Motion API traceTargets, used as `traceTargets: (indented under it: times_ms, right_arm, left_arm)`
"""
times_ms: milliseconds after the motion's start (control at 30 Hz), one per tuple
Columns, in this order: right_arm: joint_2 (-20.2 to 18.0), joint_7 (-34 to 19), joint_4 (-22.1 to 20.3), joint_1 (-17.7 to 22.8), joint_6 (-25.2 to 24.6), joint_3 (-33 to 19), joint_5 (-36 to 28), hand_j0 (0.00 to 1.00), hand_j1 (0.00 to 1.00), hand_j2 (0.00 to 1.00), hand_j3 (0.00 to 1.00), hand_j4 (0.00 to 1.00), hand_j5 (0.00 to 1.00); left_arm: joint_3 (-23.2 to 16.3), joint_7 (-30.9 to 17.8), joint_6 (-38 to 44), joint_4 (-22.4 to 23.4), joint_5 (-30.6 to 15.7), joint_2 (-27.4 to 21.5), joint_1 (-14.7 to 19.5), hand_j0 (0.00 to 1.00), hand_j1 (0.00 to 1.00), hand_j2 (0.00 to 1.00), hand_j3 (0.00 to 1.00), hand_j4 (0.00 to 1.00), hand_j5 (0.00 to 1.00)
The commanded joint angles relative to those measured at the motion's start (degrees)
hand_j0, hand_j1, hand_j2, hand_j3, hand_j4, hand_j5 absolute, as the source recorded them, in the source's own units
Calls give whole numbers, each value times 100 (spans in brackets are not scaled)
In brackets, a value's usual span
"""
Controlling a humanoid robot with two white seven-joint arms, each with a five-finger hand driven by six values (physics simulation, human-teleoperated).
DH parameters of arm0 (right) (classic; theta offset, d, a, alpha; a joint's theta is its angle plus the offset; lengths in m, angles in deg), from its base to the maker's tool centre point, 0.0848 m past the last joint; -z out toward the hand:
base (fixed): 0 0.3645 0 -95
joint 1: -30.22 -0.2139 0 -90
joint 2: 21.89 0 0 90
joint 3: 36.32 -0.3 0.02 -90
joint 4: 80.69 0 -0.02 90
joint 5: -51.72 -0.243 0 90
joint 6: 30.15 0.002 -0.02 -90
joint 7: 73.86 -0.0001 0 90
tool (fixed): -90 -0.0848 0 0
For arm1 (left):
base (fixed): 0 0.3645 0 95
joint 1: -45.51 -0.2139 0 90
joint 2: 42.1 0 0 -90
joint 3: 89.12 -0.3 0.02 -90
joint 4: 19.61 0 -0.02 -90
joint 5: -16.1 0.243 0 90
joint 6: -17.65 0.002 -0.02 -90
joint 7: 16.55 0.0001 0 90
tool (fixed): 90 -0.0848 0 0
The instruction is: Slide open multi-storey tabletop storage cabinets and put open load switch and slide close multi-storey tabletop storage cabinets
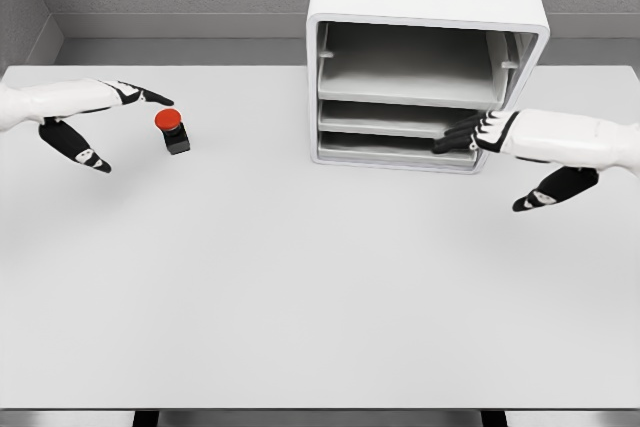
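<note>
A white multi-storey cabinet [428,7] stands at the table's back right, its front showing stacked shelves [400,119]. The load switch [173,130], a black box with a red round button, sits on the table at the left. My left hand [110,125] is spread open just left of the switch, fingers above and thumb below, not touching it. My right hand [500,152] is open, with its black fingertips [455,135] resting at the front edge of the lower shelves and its thumb hanging below to the right.
The white table [300,277] spans the view, with its front edge near the bottom. A grey wall runs behind the cabinet.
</note>
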Motion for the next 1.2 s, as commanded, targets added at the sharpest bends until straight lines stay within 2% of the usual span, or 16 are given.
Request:
traceTargets:
  times_ms: [0,67,167,233,300,400,533,733,867,1033,1133,1167]
  right_arm:
    - [85,33,-2,-9,-12,30,-44,100,100,100,100,100,100]
    - [269,42,-2,-202,-12,48,-44,100,100,100,100,100,100]
    - [331,525,7,-246,-12,-32,-53,100,100,100,100,100,100]
    - [261,253,7,-290,-12,4,-36,100,100,100,100,100,100]
    - [76,-327,7,-448,-12,30,-27,100,100,100,100,100,100]
    - [138,-951,7,-607,-12,13,201,100,100,100,100,100,100]
    - [190,-960,33,-870,-12,13,325,100,100,100,100,100,100]
    - [832,-969,33,-923,-12,30,316,100,100,100,100,100,100]
    - [744,-1066,130,-1064,-12,-49,-18,100,100,100,100,100,100]
    - [753,-1057,552,-1081,-12,-58,-440,100,100,100,100,100,100]
    - [735,-1092,156,-1072,-12,-31,-378,100,100,100,100,100,100]
    - [744,-1092,147,-1072,-12,-14,-361,100,100,100,100,100,100]
  left_arm:
    - [10,0,12,73,-13,47,0,100,100,100,100,100,100]
    - [10,0,12,187,14,100,44,100,100,100,100,100,100]
    - [19,0,12,565,216,434,141,100,100,100,100,100,100]
    - [19,0,12,626,356,513,185,100,100,100,100,100,100]
    - [10,0,12,890,427,732,211,100,100,100,100,100,100]
    - [10,0,12,978,594,891,220,100,100,100,100,100,100]
    - [10,9,12,1074,682,1023,228,100,100,100,100,100,100]
    - [-16,9,12,1400,778,1321,246,100,100,100,100,100,100]
    - [-17,9,12,1567,822,1488,246,100,100,100,100,100,100]
    - [-43,18,12,1804,840,1620,246,100,100,100,100,100,100]
    - [-52,9,12,2032,963,1761,246,100,100,100,100,100,100]
    - [-52,9,12,2050,989,1778,246,100,100,100,100,100,100]
